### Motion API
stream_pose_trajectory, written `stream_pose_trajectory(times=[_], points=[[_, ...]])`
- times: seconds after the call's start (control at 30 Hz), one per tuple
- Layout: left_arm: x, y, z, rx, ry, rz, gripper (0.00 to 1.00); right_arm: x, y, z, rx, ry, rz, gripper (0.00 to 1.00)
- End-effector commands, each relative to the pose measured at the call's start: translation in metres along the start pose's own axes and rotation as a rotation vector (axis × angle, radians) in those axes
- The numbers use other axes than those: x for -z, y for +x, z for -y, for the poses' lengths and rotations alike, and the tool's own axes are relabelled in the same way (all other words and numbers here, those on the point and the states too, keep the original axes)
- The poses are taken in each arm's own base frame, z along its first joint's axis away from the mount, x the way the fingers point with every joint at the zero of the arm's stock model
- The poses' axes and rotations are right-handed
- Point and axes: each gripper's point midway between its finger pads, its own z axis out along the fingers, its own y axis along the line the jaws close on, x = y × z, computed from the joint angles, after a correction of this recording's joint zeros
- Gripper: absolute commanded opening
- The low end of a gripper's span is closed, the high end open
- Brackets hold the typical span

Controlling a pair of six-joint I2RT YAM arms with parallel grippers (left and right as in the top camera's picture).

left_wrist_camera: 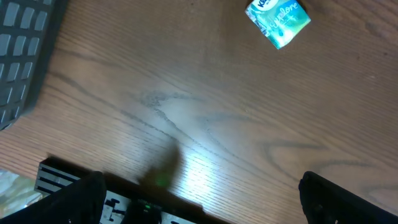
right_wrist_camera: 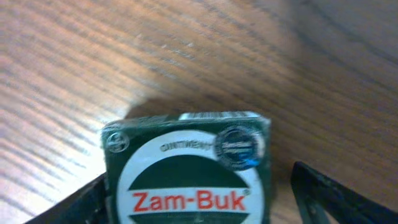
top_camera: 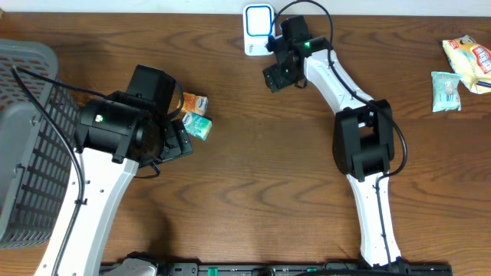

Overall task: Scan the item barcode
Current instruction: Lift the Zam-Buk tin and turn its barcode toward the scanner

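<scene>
Bench of brown grained wood (top_camera: 253, 192) carries it all. At its left end sits the grey slatted plastic basket (top_camera: 27, 138), holding nothing that I can see. My left hand (top_camera: 175, 138) hangs beside it, fingers spread wide and empty, near the teal foil sachet (left_wrist_camera: 278, 20) and the orange sachet (top_camera: 195, 102) above it. Far right lie a yellow-and-red snack bag (top_camera: 469, 57) and a pale green packet (top_camera: 445, 90), both untouched.

The white scanner with the blue-framed window (top_camera: 258, 29) stands at the far edge, and my right hand (right_wrist_camera: 196, 180) is just in front of it. Between its fingers is the small dark green Zam-Buk box (right_wrist_camera: 186, 168), label up — one finger stands clear of the box, so I read the hand as spread, not clamping.

My judgement: the item has reached the scanner, but no read is confirmed. Finding the barcode face and presenting it is left.
</scene>
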Motion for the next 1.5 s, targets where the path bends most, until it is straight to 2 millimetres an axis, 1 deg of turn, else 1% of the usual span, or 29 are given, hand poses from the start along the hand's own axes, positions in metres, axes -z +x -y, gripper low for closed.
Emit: stream_pose_trajectory(times=[0.0, 0.1, 0.23, 0.3, 0.4, 0.47, 0.5, 0.6, 0.67, 0.73, 0.8, 0.83, 0.87, 0.93, 1.0, 1.03, 1.13, 1.2, 1.27, 1.37, 1.47], points=[[0.002, -0.001, -0.002, 0.014, 0.001, 0.007, 0.97, 0.000, 0.007, -0.024, 0.030, -0.051, -0.034, 0.79], [0.002, -0.001, -0.002, 0.014, 0.001, 0.007, 0.98, 0.000, 0.019, -0.039, 0.048, -0.065, -0.086, 0.75], [0.002, -0.001, -0.002, 0.014, 0.001, 0.007, 0.97, 0.001, 0.038, -0.059, 0.074, -0.085, -0.170, 0.75], [0.002, -0.001, -0.002, 0.014, 0.001, 0.007, 0.98, 0.003, 0.046, -0.067, 0.084, -0.092, -0.206, 0.73], [0.002, -0.001, -0.002, 0.014, 0.001, 0.007, 0.97, 0.008, 0.061, -0.077, 0.097, -0.097, -0.269, 0.67], [0.002, -0.001, -0.002, 0.014, 0.001, 0.007, 0.97, 0.012, 0.072, -0.081, 0.102, -0.085, -0.319, 0.58], [0.002, -0.001, -0.002, 0.014, 0.001, 0.007, 0.98, 0.015, 0.077, -0.082, 0.094, -0.077, -0.343, 0.56], [0.002, -0.001, -0.002, 0.014, 0.001, 0.007, 0.98, 0.024, 0.090, -0.089, 0.061, -0.065, -0.405, 0.56], [0.002, -0.001, -0.002, 0.014, 0.001, 0.007, 0.97, 0.031, 0.093, -0.091, 0.031, -0.044, -0.418, 0.58], [0.002, -0.001, -0.002, 0.014, 0.001, 0.007, 0.97, 0.038, 0.089, -0.088, -0.018, 0.002, -0.406, 0.60], [0.002, -0.001, -0.002, 0.014, 0.001, 0.007, 0.98, 0.048, 0.079, -0.080, -0.083, 0.070, -0.364, 0.62], [0.002, -0.001, -0.002, 0.014, 0.001, 0.007, 0.98, 0.053, 0.072, -0.076, -0.129, 0.107, -0.332, 0.63], [0.002, -0.001, -0.002, 0.014, 0.001, 0.007, 0.97, 0.060, 0.062, -0.072, -0.191, 0.139, -0.286, 0.66], [0.002, -0.001, -0.002, 0.014, 0.001, 0.007, 0.98, 0.067, 0.044, -0.069, -0.275, 0.149, -0.200, 0.69], [0.002, -0.001, -0.002, 0.014, 0.001, 0.007, 0.97, 0.068, 0.023, -0.069, -0.345, 0.140, -0.112, 0.84], [0.002, -0.001, -0.002, 0.014, 0.001, 0.007, 0.97, 0.067, 0.012, -0.069, -0.378, 0.133, -0.065, 0.87], [0.002, -0.001, -0.002, 0.014, 0.001, 0.007, 0.98, 0.062, -0.008, -0.069, -0.422, 0.119, 0.020, 0.86], [0.002, -0.001, -0.002, 0.014, 0.001, 0.007, 0.98, 0.059, -0.016, -0.067, -0.443, 0.121, 0.056, 0.85], [0.002, -0.001, -0.002, 0.014, 0.001, 0.007, 0.98, 0.056, -0.019, -0.060, -0.469, 0.157, 0.077, 0.85], [0.002, -0.001, -0.002, 0.014, 0.001, 0.007, 0.98, 0.051, -0.014, -0.045, -0.532, 0.246, 0.088, 0.84], [0.002, -0.001, -0.002, 0.014, 0.001, 0.007, 0.97, 0.035, -0.007, -0.044, -0.561, 0.257, 0.066, 0.84]])
